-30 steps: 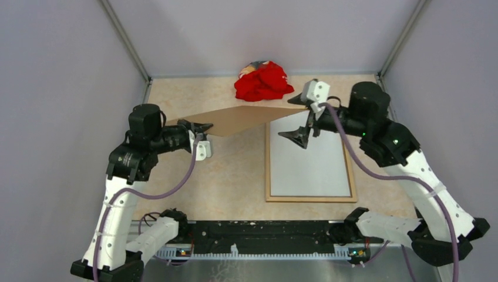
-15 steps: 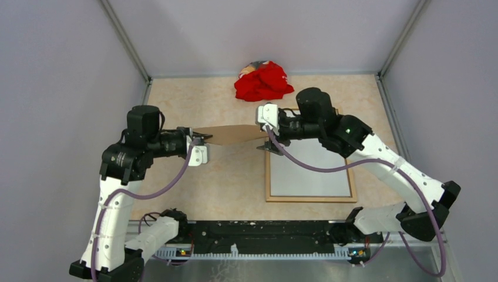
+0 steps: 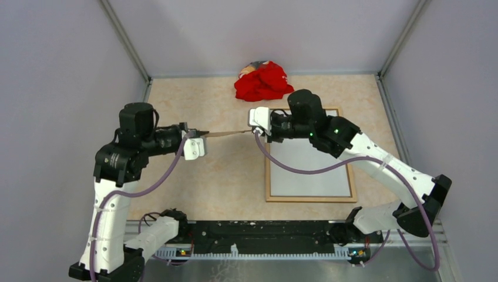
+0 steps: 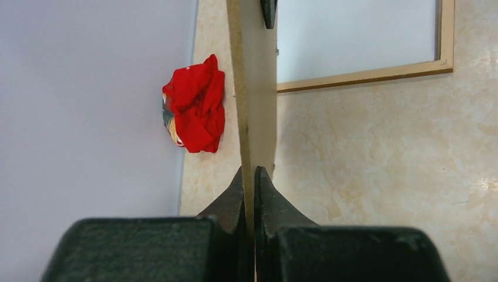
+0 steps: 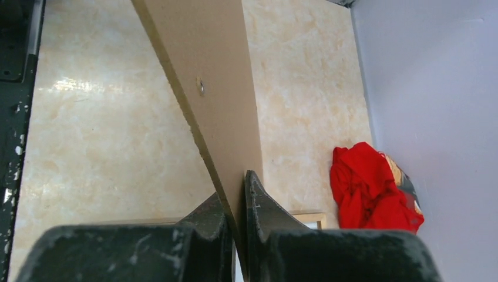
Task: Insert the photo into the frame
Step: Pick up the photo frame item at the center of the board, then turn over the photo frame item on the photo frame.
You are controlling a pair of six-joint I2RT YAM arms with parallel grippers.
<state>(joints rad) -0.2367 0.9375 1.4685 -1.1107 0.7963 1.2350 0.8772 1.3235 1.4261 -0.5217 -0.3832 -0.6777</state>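
Top external: left pincer point(image 3: 201, 134) and right pincer point(image 3: 251, 131) each pinch an end of thin brown rectangular board point(image 4: 258, 70), apparently airborne.

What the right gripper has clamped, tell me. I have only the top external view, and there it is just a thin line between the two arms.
Observer: The right wrist view shows the right gripper shut on the edge of a plain brown board, with one finger on each face.
Operator: Describe the face of that board.
Observer: It is bare brown except for one small metal fitting set close to the long edge, seen in the right wrist view.
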